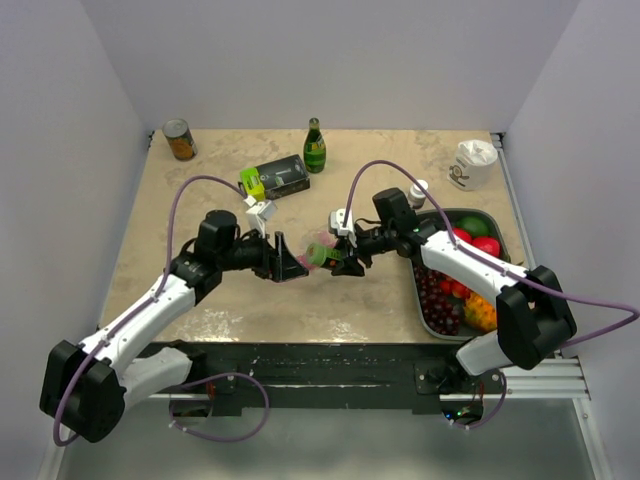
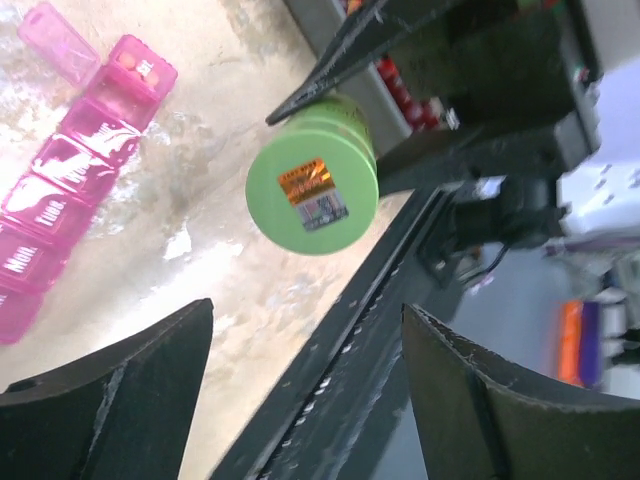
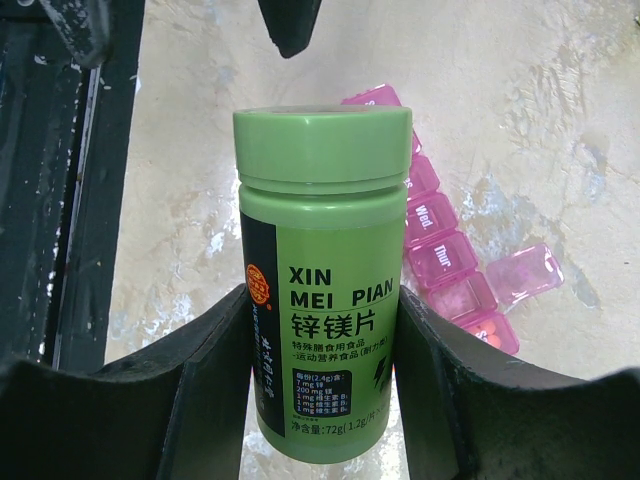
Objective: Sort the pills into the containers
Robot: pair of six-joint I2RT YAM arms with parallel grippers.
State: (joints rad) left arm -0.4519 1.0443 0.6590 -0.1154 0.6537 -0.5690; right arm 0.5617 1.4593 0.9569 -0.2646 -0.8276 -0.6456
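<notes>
over a beige table (image 1: 400, 160), right gripper (image 3: 325, 330) holds green pill bottle (image 3: 325, 300)

its fingers clamp the bottle's body, cap facing the left gripper (image 2: 307, 308), whose fingers stand wide and empty. the pink pill organiser (image 2: 70, 170) lies on the table beneath, one end lid open.
</notes>
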